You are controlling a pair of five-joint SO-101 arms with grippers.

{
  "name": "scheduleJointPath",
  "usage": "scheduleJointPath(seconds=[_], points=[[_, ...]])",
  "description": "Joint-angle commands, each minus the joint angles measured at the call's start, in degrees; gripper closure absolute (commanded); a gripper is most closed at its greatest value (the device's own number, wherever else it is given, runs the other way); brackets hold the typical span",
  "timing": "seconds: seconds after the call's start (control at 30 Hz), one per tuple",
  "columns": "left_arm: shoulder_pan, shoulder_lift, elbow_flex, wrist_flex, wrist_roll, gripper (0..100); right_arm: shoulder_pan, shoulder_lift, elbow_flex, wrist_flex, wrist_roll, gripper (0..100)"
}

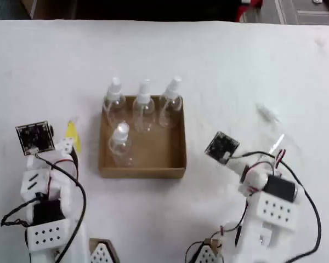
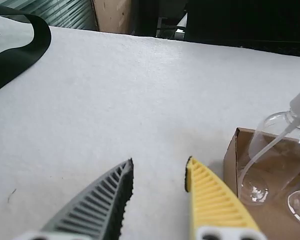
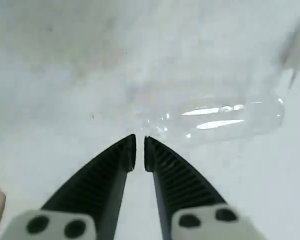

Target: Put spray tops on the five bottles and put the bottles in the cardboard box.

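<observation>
The cardboard box point(image 1: 142, 171) sits mid-table and holds several clear bottles with white spray tops point(image 1: 143, 109), all upright. One of them point(image 2: 277, 145) stands inside the box corner point(image 2: 233, 159) just beside my left gripper point(image 2: 159, 172), which is open and empty over the white table; its yellow finger point(image 1: 72, 133) lies left of the box. Another clear bottle point(image 3: 225, 117) without a top lies on its side just ahead of my right gripper point(image 3: 139, 145), which is shut on nothing. That bottle shows faintly point(image 1: 277, 143) right of the box. A loose spray top point(image 1: 268, 114) lies beyond it.
White cloth covers the table point(image 1: 208, 60). Both arm bases stand at the near edge, left point(image 1: 44, 219) and right point(image 1: 271, 205), with cables hanging around them. A black curved object point(image 2: 20, 45) lies far off on the left arm's side.
</observation>
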Motion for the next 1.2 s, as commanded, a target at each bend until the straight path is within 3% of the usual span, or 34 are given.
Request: scheduleJointPath(seconds=[0.0, 0.13, 0.3, 0.43, 0.8, 0.93, 1.07, 1.17], points=[[0.75, -0.66, -0.70, -1.67, -0.53, 83, -1.10, -15.34, -2.11, 7.87, 5.19, 98.0], [0.75, -0.66, -0.79, -1.67, -0.53, 83, -1.10, -24.48, -0.53, 7.60, 13.98, 96.9], [0.75, -0.66, -0.79, -1.67, -0.53, 83, 1.36, -26.51, 3.96, 8.66, 28.75, 81.4], [0.75, -0.66, -0.79, -1.67, -0.53, 83, 2.51, -25.36, 6.15, 8.22, 35.25, 72.9], [0.75, -0.66, -0.62, -1.67, -0.53, 83, -2.24, -8.57, 5.80, -6.90, 33.14, 70.2], [0.75, -0.66, -0.62, -1.67, -0.53, 83, -6.02, -1.45, -3.08, -3.30, 28.57, 70.2], [0.75, -0.66, -0.70, -1.67, -0.53, 83, -15.08, 6.81, -13.89, 1.98, 21.36, 70.2], [0.57, -0.66, -0.70, -1.67, -0.53, 83, -17.89, 15.69, -20.13, 4.70, 20.13, 70.2]])
